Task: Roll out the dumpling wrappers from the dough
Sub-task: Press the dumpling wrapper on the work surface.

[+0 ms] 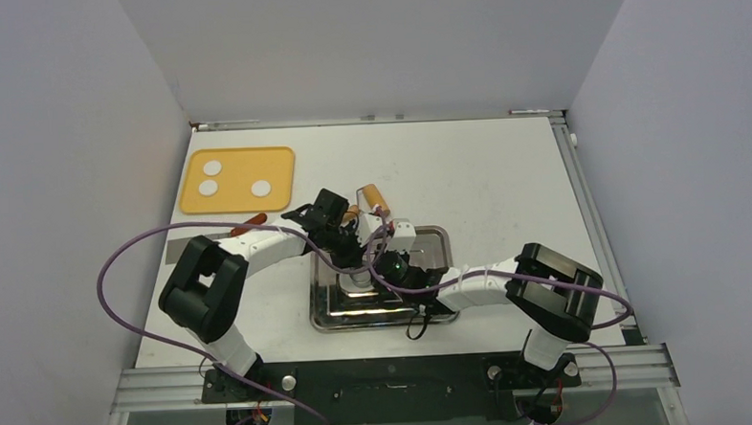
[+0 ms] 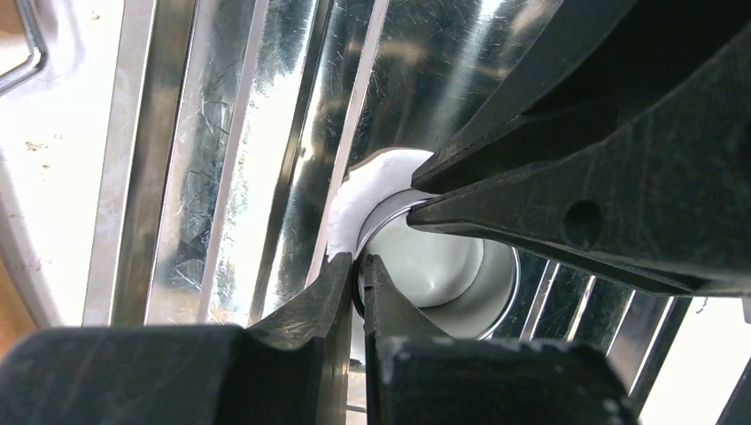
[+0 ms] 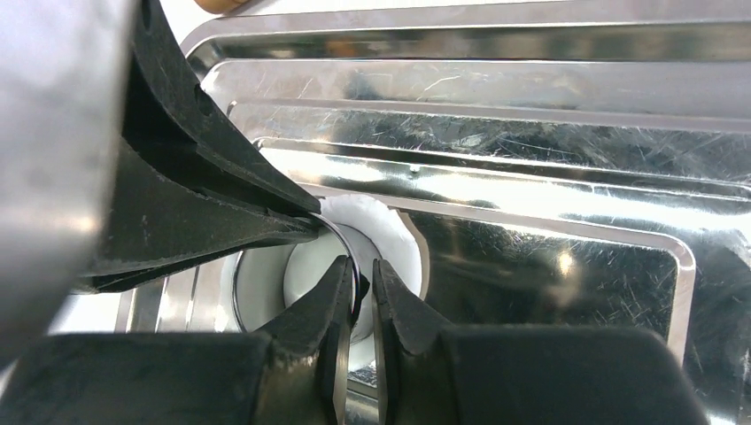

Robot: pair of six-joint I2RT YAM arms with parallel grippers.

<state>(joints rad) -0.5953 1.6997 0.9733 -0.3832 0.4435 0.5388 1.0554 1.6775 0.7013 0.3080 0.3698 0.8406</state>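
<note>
One wrapper (image 2: 359,190) is already flattened and lies in the metal tray (image 1: 433,241) at the centre of the overhead view. A metal ring (image 2: 379,221) is pressed onto it; white dough shows inside the ring and bulges past its rim. The left hand (image 2: 352,276) is clamped on one side of the ring's rim, and the right hand (image 3: 359,282) is clamped close beside it. Three dough lumps (image 1: 213,167) sit round and unrolled on the yellow board (image 1: 279,161) at the upper left. The task looks early on: one piece is being cut to shape and three are left to roll.
</note>
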